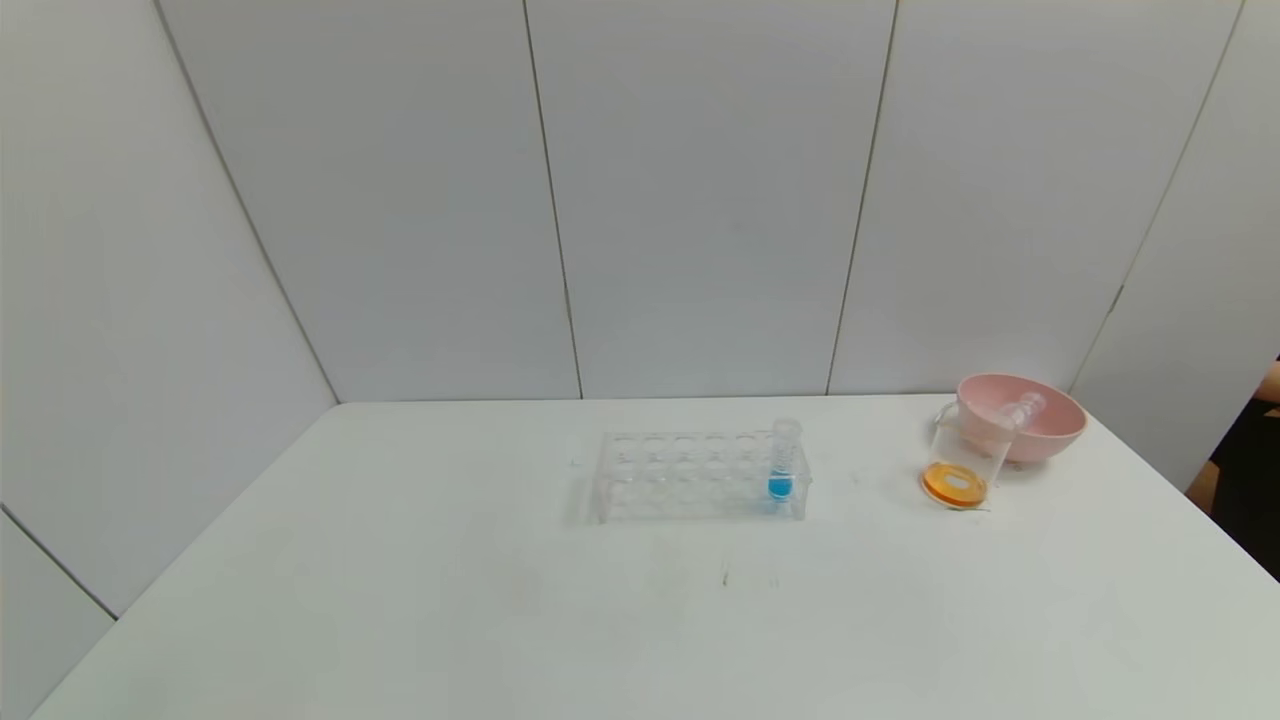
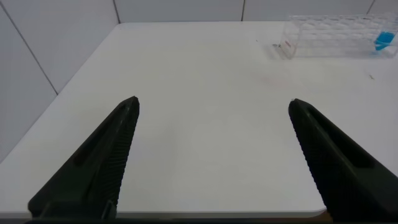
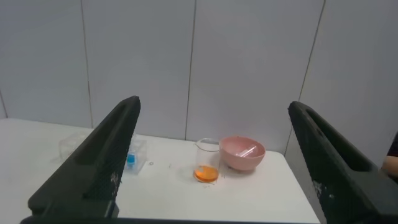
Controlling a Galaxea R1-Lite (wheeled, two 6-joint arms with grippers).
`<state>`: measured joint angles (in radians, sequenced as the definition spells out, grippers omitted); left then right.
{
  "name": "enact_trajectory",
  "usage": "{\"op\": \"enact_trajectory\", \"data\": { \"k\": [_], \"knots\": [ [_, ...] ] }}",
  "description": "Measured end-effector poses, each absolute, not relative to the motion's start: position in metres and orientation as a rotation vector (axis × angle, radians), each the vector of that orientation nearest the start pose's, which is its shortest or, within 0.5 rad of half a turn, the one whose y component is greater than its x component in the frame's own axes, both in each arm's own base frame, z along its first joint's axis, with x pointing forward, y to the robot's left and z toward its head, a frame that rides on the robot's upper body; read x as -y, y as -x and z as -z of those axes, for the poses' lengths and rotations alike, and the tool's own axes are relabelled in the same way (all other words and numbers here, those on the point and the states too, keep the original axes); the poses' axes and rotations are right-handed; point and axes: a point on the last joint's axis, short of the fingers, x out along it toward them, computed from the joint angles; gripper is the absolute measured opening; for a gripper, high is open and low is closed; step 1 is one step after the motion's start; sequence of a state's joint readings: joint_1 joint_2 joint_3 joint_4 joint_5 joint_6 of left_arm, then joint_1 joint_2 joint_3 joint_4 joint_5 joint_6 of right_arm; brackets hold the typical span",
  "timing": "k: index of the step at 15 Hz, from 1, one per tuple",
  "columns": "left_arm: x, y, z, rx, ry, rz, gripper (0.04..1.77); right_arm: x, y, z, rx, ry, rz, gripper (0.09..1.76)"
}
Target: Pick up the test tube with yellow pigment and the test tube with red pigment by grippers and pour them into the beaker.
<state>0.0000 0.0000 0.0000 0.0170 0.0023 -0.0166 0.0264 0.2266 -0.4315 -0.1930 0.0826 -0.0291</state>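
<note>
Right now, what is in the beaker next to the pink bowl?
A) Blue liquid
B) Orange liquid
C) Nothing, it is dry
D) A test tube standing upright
B: the beaker holds a shallow orange layer at its bottom, while the only blue liquid is in the tube in the clear rack; the pink bowl stands just behind it.

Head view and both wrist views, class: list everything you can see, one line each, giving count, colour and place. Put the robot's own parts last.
Table: one, white, fills the foreground.
Tube rack: one, clear, table centre.
Blue-liquid tube: one, clear with blue liquid, upright at the rack's right end.
Beaker: one, clear with orange liquid, right of the rack, in front of the bowl.
Bowl: one, pink, far right; clear tubes lie inside, number unclear.
Left gripper: black, open, above the table's left side.
Right gripper: black, open, raised, facing the beaker.
</note>
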Motion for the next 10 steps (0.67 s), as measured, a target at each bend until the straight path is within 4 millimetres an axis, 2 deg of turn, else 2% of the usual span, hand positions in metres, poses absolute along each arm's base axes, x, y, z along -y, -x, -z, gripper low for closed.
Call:
{"op": "enact_trajectory", "data": {
  "k": [3,6,7,10],
  "knots": [
    [0.000,0.023,-0.074,-0.017,0.017,-0.003,1.72,-0.001,0.054,-0.183,0.452,0.050,-0.086,1.70],
    [0.000,0.023,-0.074,-0.017,0.016,-0.003,1.72,-0.001,0.045,-0.150,0.492,0.050,-0.080,1.70],
    [0.000,0.023,-0.074,-0.017,0.017,-0.003,1.72,-0.001,0.039,-0.136,0.461,0.047,-0.083,1.70],
    [0.000,0.023,-0.074,-0.017,0.017,-0.003,1.72,-0.001,0.025,-0.098,0.196,0.013,-0.074,1.70]
  ]
}}
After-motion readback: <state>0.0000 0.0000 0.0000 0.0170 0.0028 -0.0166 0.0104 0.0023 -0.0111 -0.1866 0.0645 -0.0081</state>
